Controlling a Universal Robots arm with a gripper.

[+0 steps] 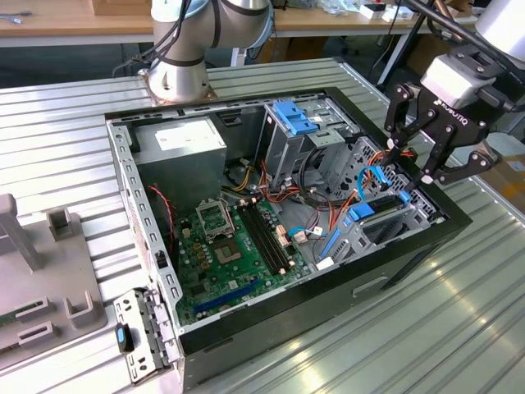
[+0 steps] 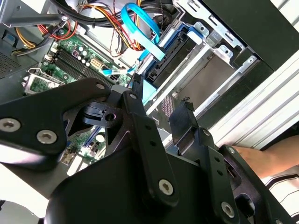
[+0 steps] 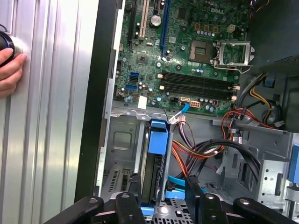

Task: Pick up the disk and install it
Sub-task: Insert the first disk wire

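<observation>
The open computer case [image 1: 369,287] lies on its side on the ribbed metal table [image 1: 66,123]. Its long black wall faces the exterior view's right, with bare ribbed surface beyond it and in front of it. The gripper [image 1: 410,162] hangs over the far end of that wall, just above the rim, with its 2 fingers spread apart and holding nothing.

In the first wrist view the fingers [image 3: 127,207] stand either side of a narrow bay in this corner of the case. The disk [image 3: 150,179] stands on edge inside that bay, below the gap between them, with a blue rail tab [image 3: 158,140] at its end.

A green motherboard [image 1: 230,254] covers the case floor. The power-supply box [image 1: 184,148] fills the far corner, and beside it is the drive cage [image 1: 287,156], topped by a blue bracket [image 1: 295,119]. Orange, black and blue cables [image 1: 328,197] loop between the cage and the disk's bay.

A person's hand [image 3: 9,70] rests on the table outside the black wall. A grey fixture [image 1: 49,271] sits beside the case's opposite wall.
</observation>
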